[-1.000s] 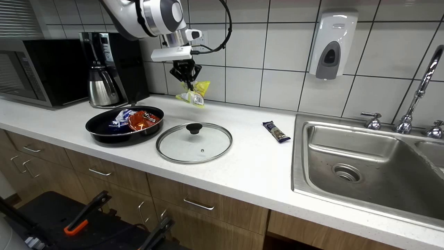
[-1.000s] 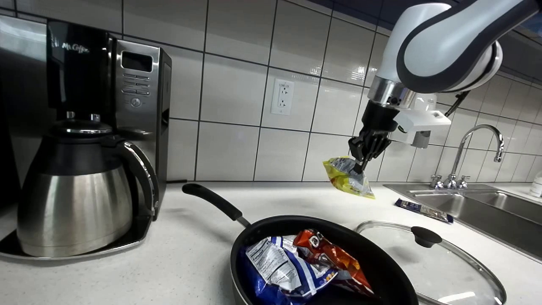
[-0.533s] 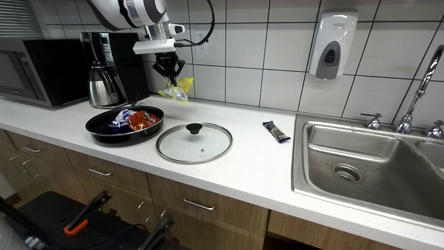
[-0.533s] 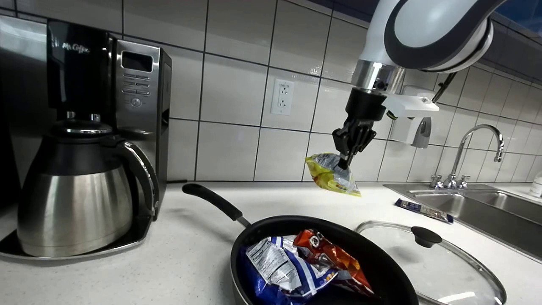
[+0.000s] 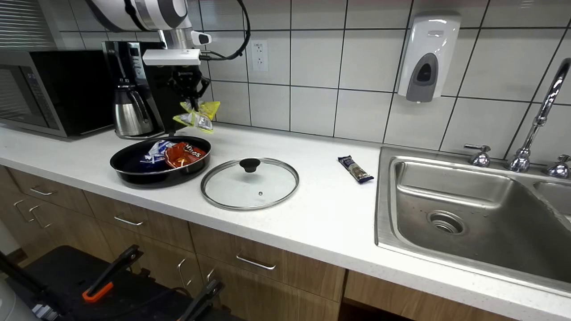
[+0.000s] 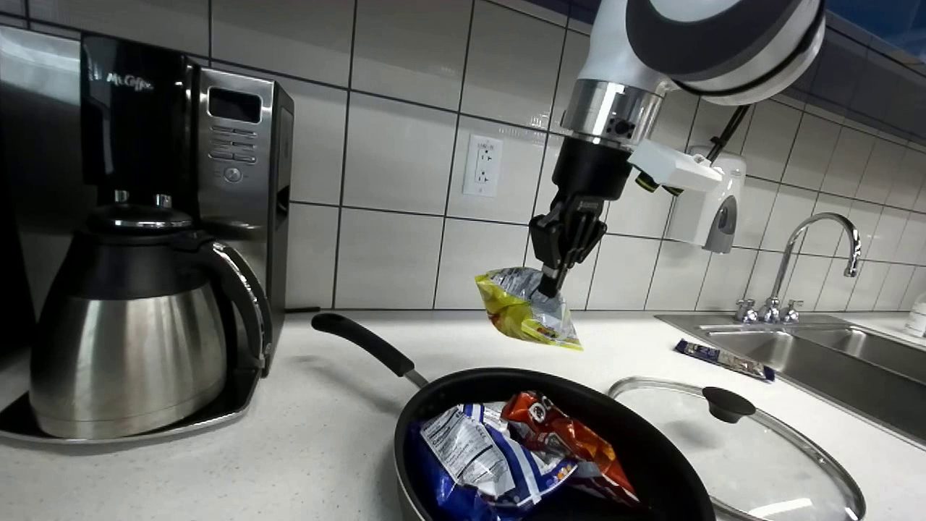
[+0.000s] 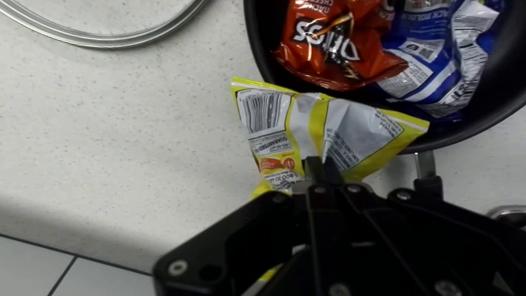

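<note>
Black claw (image 7: 321, 164), closed tight, pinches one crumpled yellow plastic bag (image 7: 314, 125). Lower than the claw, one round black pan (image 5: 154, 179) holds one red bag (image 6: 575, 440) and one blue-white bag (image 6: 483, 463).

Cannot see the pinched part of the yellow bag (image 7: 306, 119), hidden behind the end effector (image 7: 323, 168) in the wrist view. Cannot read print on the wrapped bar (image 6: 723, 359), too small in both exterior views. Cannot see the near side of the pan (image 6: 669, 463), cut off in an exterior view, nor the left end of the microwave (image 5: 80, 89), cut off in an exterior view.
</note>
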Controlling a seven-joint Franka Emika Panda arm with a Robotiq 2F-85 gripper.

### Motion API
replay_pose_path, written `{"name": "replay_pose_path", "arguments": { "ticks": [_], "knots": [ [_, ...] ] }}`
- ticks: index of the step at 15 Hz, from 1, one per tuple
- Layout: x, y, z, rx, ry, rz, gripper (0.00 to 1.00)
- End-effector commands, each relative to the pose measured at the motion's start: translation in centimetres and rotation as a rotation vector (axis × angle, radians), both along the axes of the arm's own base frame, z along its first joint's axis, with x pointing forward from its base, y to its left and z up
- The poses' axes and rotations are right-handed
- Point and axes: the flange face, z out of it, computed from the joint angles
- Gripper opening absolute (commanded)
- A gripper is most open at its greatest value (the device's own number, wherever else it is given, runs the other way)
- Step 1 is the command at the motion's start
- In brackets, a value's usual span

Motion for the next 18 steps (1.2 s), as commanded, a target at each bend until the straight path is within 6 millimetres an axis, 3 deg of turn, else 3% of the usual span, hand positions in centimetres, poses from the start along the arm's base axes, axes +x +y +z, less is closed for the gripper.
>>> {"name": "replay_pose_path", "arguments": {
  "ticks": [1, 11, 18],
  "knots": [
    [-1.1, 2.2, 1.3, 0.023, 0.039, 0.081, 0.0],
    [-4.2, 6.1, 2.6, 0.009, 0.101, 0.159, 0.0],
    [-7.8, 7.9, 3.7, 0.0, 0.138, 0.207, 0.0]
  ]
}}
